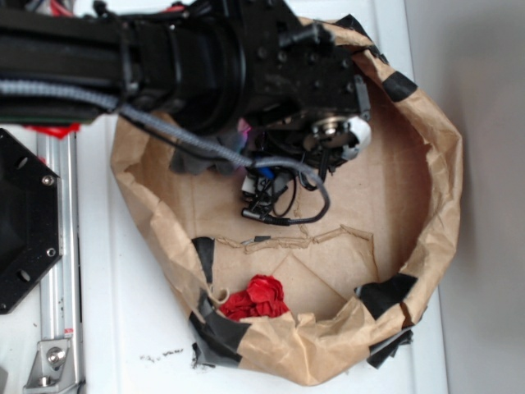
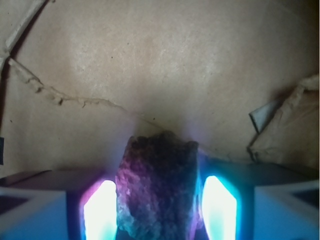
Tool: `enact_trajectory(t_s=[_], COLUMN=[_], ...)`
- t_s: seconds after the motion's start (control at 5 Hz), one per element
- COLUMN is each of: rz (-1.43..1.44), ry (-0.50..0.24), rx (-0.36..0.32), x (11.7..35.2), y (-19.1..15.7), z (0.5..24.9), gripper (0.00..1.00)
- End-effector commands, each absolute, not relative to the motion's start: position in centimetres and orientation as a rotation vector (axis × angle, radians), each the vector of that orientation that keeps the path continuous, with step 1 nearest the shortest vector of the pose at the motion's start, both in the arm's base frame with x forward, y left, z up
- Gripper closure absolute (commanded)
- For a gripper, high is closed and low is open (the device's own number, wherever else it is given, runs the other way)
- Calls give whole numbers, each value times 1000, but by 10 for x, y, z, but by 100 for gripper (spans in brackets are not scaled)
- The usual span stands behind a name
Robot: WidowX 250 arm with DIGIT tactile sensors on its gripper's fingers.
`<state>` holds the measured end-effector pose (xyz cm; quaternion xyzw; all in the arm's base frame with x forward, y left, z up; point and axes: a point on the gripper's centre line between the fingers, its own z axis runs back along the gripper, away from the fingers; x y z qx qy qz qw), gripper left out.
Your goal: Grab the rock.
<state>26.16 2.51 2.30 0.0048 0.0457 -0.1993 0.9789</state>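
In the wrist view the rock (image 2: 157,170), a dark, rough, mottled lump with a squarish top, stands between my gripper's (image 2: 159,205) two glowing pads (image 2: 100,212). Both pads press against its sides, so the gripper is shut on it. Brown paper floor (image 2: 160,65) lies beyond it. In the exterior view the gripper (image 1: 264,197) hangs below the black arm (image 1: 205,49) over the middle of the paper-lined basin. The rock is hidden there by the gripper and its cables.
A crumpled brown paper wall (image 1: 443,164), patched with black tape (image 1: 385,294), rings the basin. A red crumpled wad (image 1: 258,297) lies at its near edge. A grey shape (image 1: 193,162) shows partly under the arm. A metal rail (image 1: 57,271) runs along the left.
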Motion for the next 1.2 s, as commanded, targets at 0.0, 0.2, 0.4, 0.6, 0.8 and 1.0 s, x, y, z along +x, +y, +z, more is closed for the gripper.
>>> enact_trajectory(t_s=[0.0,0.2,0.4,0.6,0.8,1.0], rz=[-362,-224,-98,-36,-2,16], ry=[-42,-115,-199,-200,-192,-171], rx=[3,-38,-113,-118,-119,-110], x=[260,262,269,276,280,278], y=[22,24,21,16,13,15], z=[77,121,170,196,191,185], gripper=[100,100,100,100,100,100])
